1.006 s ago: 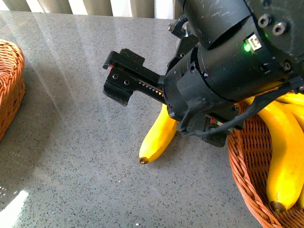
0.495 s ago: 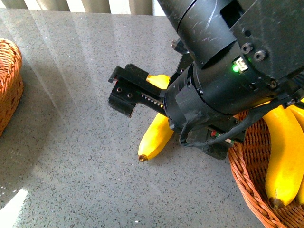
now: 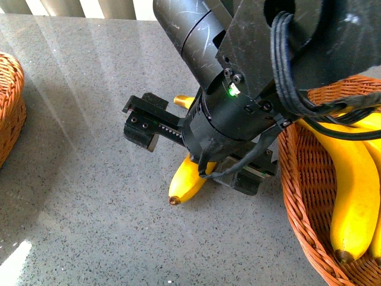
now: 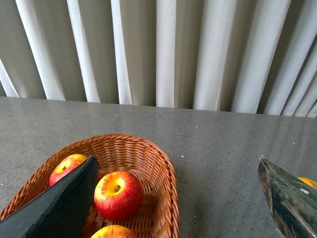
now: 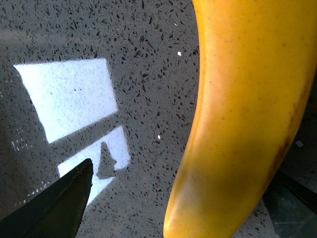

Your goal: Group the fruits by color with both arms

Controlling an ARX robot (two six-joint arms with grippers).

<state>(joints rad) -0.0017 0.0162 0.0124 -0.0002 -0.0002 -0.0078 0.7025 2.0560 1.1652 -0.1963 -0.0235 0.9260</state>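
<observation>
Banana first: 1 long curved bright-yellow banana with a brown tip (image 3: 186, 177) lies flat on the grey speckled stone table (image 3: 77, 179), just beside the round brown wicker basket on the right (image 3: 300, 196). The big black right robot arm with cables and a small green light (image 3: 238, 89) hangs right over this banana and hides its middle. The flat black right gripper (image 3: 143, 122) sticks out to one side of the arm, low over the table. In the right wrist view the banana (image 5: 242, 114) fills the space between the 2 dark jaw tips, and bare table shows between it and 1 tip, so the jaws are spread apart and not squeezing it. The other tip is mostly hidden behind the banana, so it may or may not be touching.

The right basket holds at least 2 more long yellow bananas (image 3: 351, 190), lying side by side with their brown tips pointing toward the camera.

Another brown wicker basket (image 3: 12, 107) sits at the far left edge of the table, well apart from the loose banana. The left wrist view looks down into it: 3 round red apples with yellow patches (image 4: 118, 195) rest inside (1 is partly hidden by a jaw). The left gripper (image 4: 173, 208) hangs above this basket with its 2 jaws spread wide and nothing between them. White pleated curtains (image 4: 158, 49) hang behind the table.
</observation>
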